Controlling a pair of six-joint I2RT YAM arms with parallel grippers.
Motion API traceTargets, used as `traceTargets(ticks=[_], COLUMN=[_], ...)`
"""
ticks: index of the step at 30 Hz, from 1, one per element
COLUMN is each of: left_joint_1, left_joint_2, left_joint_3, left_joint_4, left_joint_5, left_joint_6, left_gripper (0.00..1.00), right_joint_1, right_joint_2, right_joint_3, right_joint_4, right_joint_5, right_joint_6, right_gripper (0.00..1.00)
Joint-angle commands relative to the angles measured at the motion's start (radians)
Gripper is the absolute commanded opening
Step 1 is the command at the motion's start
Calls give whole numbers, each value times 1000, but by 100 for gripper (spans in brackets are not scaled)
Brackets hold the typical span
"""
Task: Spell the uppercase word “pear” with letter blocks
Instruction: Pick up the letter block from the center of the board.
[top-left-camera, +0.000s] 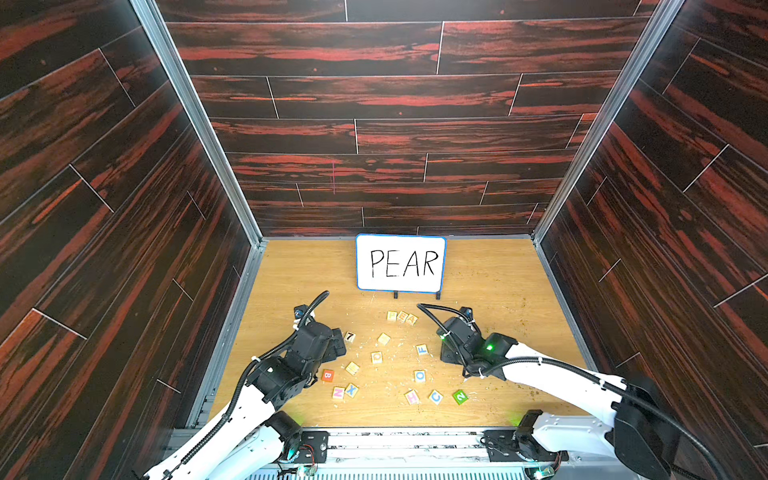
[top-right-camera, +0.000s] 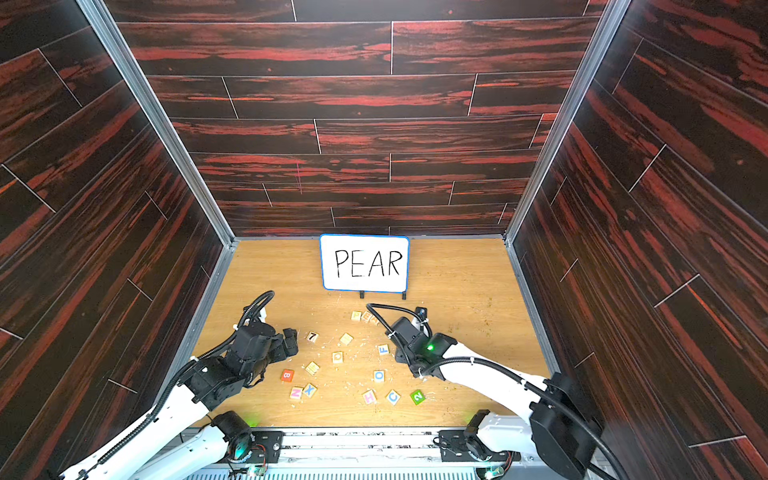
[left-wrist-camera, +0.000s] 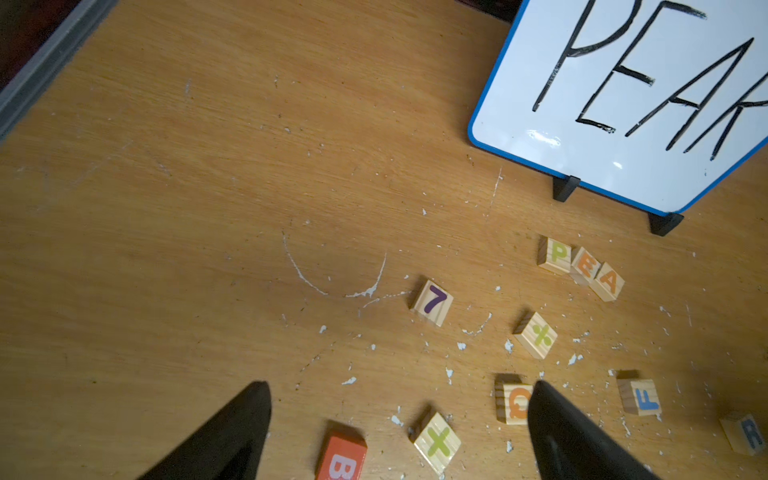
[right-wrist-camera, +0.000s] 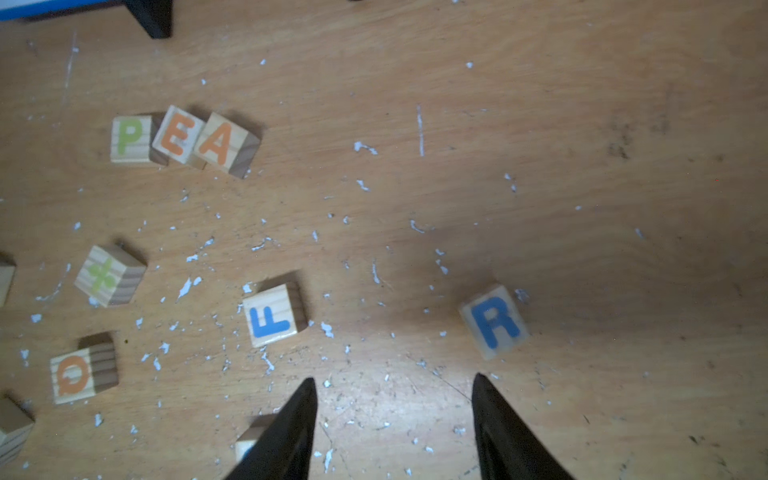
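The R block (right-wrist-camera: 494, 322) lies skewed on the surface (right-wrist-camera: 582, 124) ahead of the half-open, empty right hand (right-wrist-camera: 394, 378), right of and nearer than the P-E-A row (right-wrist-camera: 178, 135), so a finger may strike and scoot it; the left hand (left-wrist-camera: 401, 383) hangs wide, empty.

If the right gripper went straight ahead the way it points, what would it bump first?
Probably the R block, lying just ahead of one finger of the open right gripper, not in the gap. Height is unclear, so it might meet the table first.
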Motion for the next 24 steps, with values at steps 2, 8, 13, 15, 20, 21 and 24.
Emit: traceTargets(ticks=[2, 8, 13, 15, 20, 21, 24], left_joint_1=[5, 5, 6, 6, 6, 6, 6], left_joint_2=[-22, -31, -32, -33, -38, -39, -45], left_joint_3=[-11, -13, -11, -11, -13, -13, -15], left_joint_4=[-50, -62, -67, -69, -71, -72, -76], left_joint_5=[-44, -57, -58, -57, -53, -53, -51], left_joint_6=[-18, -21, -21, -22, -22, -21, -22], left_gripper=[99, 99, 99, 99, 99, 99, 99], right_joint_1=[7, 13, 14, 14, 22, 30, 45], right_joint_2=[39, 28, 34, 34, 51, 61, 82], right_joint_3=[40, 40, 43, 42, 43, 42, 50], right_joint_4=[28, 77, 78, 84, 94, 99, 100], right_joint_5=[1, 1, 6, -2, -30, -32, -37], right_joint_6=[-23, -19, -14, -15, 6, 10, 25], right_gripper=[60, 60, 60, 60, 60, 60, 60])
